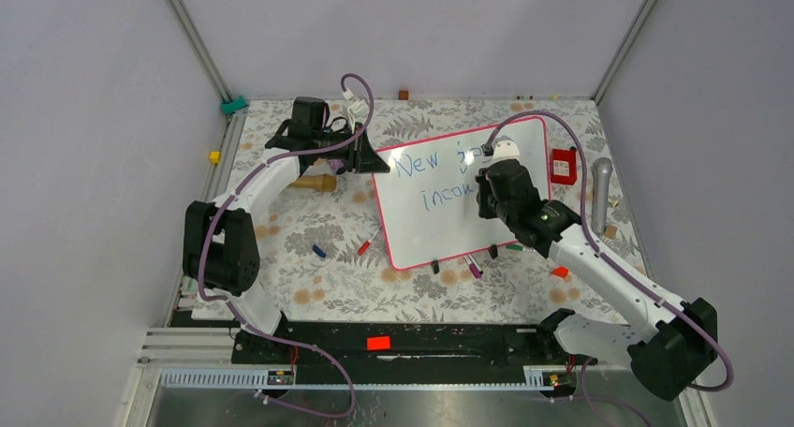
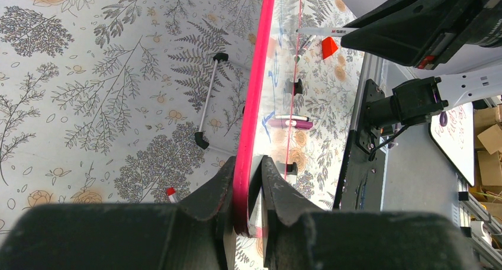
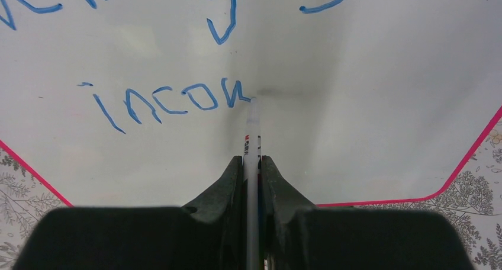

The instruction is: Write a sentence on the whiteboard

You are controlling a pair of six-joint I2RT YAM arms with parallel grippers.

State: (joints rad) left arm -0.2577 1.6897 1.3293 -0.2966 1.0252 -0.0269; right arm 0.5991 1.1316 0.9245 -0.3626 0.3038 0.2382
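The left gripper (image 2: 247,166) is clamped on the pink edge of the whiteboard (image 1: 435,235), propping it tilted on the counter (image 1: 318,277). The right gripper (image 3: 252,162) pinches a marker (image 3: 253,125), its tip at the second line of the sentence (image 3: 171,101). Too much pressure could pivot the whiteboard and skew the strokes.

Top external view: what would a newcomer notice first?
The pink-framed whiteboard mid-table, with blue writing: "New" above "incon". The right gripper, jaws shut on a marker, has the tip at the last letter. The left gripper clamps the board's left edge.
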